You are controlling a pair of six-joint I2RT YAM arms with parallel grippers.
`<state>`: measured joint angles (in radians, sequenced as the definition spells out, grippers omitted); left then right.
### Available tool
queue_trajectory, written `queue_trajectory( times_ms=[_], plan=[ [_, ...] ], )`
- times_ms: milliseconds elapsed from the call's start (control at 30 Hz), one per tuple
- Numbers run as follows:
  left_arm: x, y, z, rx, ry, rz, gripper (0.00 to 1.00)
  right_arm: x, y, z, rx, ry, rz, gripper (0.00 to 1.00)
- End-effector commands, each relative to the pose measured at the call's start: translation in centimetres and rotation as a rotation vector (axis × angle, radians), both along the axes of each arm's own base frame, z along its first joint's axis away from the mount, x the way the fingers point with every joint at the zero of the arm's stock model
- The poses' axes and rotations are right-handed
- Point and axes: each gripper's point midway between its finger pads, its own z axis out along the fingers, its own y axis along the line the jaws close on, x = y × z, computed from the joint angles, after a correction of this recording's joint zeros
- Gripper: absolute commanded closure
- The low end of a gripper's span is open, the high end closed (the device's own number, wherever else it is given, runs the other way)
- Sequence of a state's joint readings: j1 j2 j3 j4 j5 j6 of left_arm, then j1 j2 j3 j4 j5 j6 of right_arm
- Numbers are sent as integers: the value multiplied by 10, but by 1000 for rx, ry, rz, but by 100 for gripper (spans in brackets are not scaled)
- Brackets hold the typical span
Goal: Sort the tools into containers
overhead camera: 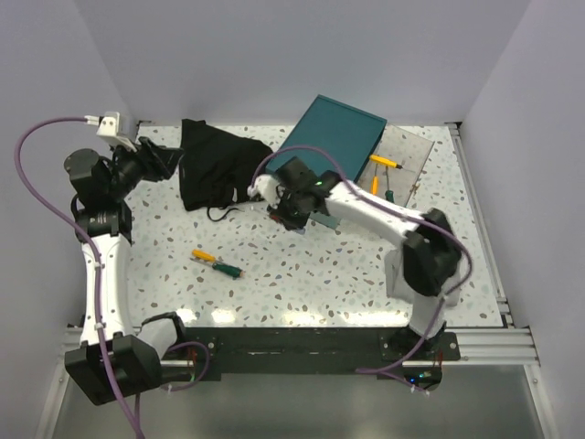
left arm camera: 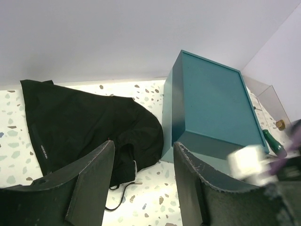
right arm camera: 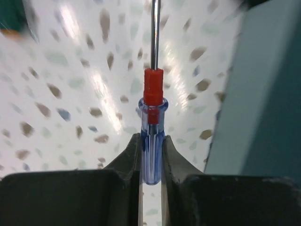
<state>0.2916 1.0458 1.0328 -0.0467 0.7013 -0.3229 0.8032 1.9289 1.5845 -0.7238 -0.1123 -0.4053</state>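
My right gripper [right arm camera: 151, 150] is shut on the blue-red screwdriver [right arm camera: 153, 141]; its shaft points away over the speckled table, just beside the teal case [right arm camera: 263, 94]. From above, that gripper [overhead camera: 279, 208] hangs between the black bag [overhead camera: 215, 165] and the teal case [overhead camera: 334, 137]. My left gripper [left arm camera: 143, 155] is open and empty, facing the bag [left arm camera: 80, 122] and the case [left arm camera: 211, 103]; in the top view it [overhead camera: 169, 160] sits at the bag's left edge. An orange-handled screwdriver [overhead camera: 203, 255] and a green-handled one [overhead camera: 228, 270] lie on the table. The clear box [overhead camera: 407, 155] holds orange-handled [overhead camera: 384, 161] and green-handled [overhead camera: 389, 195] tools.
The bag's drawstring [left arm camera: 117, 190] trails on the table in front of my left fingers. White walls close the table at the back and sides. The right arm's white link [overhead camera: 375, 215] stretches across in front of the case.
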Motion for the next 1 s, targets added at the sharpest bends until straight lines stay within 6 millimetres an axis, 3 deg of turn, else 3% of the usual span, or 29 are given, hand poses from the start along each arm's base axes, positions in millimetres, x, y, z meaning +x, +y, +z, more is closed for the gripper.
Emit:
queue_trajectory(
  times_ms=[0,67,100,133,233,300,367,567,633,700,767,867,967],
  plan=[
    [4,-14,25,12,-78,-50,43,30,-32,233,690,-288,-333,100],
    [4,-21,26,13,-80,-70,43,49,-72,255,765,-342,-561,100],
    [4,-28,25,21,-81,-92,43,65,-116,269,794,-408,-781,100],
    [4,-32,28,31,-87,-103,43,72,-138,272,804,-429,-872,100],
    [5,-43,18,78,-60,-136,43,87,-206,261,736,-486,-1141,100],
    [9,-46,6,88,-18,-142,43,89,-235,239,670,-442,-1265,100],
    [12,-47,-4,83,16,-144,43,90,-250,209,600,-339,-1360,100],
    [20,-48,1,64,4,-146,43,96,-259,147,572,-85,-1473,100],
    [21,-47,3,76,-7,-142,43,99,-253,140,571,-52,-1448,100],
    [20,-47,2,83,-5,-140,43,103,-250,131,562,-25,-1442,88],
    [18,-46,1,85,-7,-137,42,107,-243,131,579,-10,-1403,61],
    [13,-47,-1,89,-11,-135,42,115,-233,149,642,-38,-1318,46],
    [11,-47,-2,93,-13,-136,41,118,-212,177,682,-94,-1194,40]
  ],
)
